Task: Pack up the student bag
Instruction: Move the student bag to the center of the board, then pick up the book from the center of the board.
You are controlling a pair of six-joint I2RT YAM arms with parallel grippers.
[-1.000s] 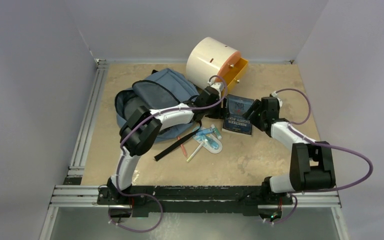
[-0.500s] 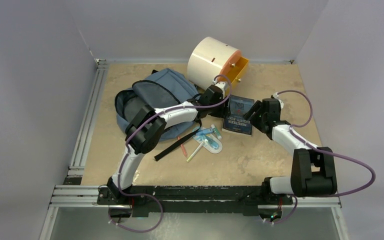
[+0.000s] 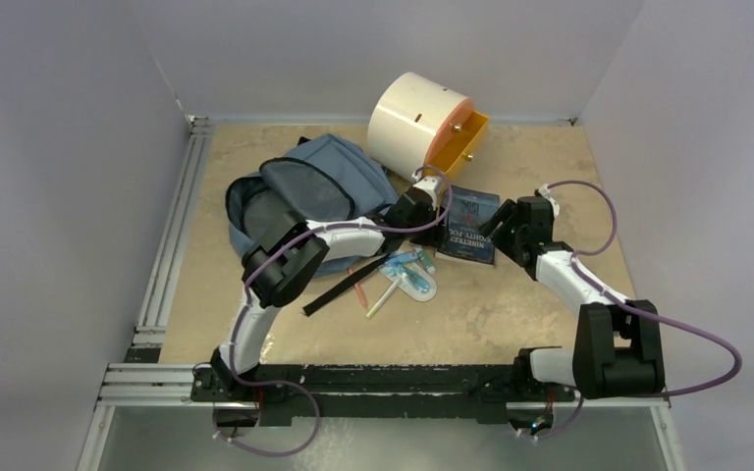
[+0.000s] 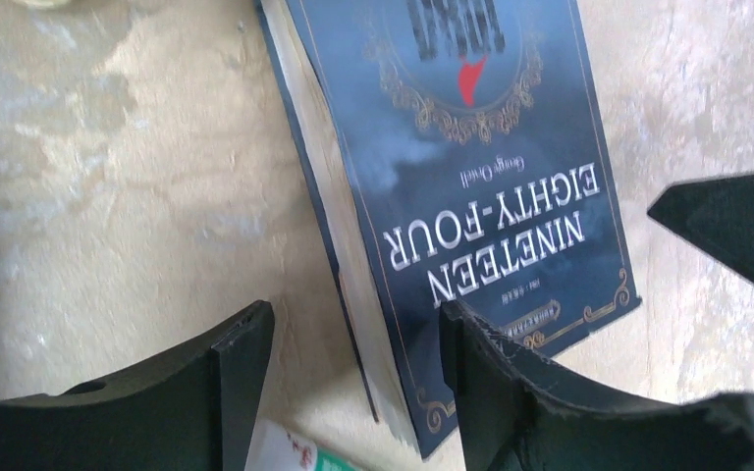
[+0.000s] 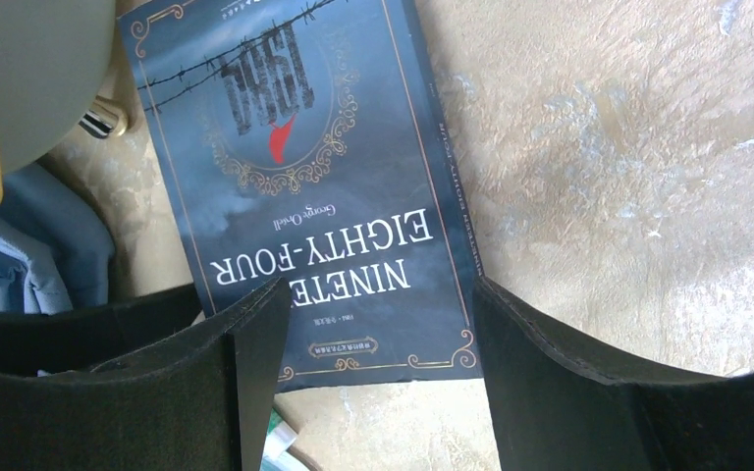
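Student bag (image 3: 309, 182) lies slumped on the left half of the desk (image 3: 511, 304), its dark inside showing, left of the book (image 3: 471, 221). Left fingers (image 4: 241, 363) stand wide apart, straddling the book's long page edge close to a corner: one is over bare desk, the other over the cover. I cannot tell whether they touch it. Right fingers (image 5: 255, 363) also gape over the cover's end, one above the title, the other just past the book's edge. Neither pair holds anything.
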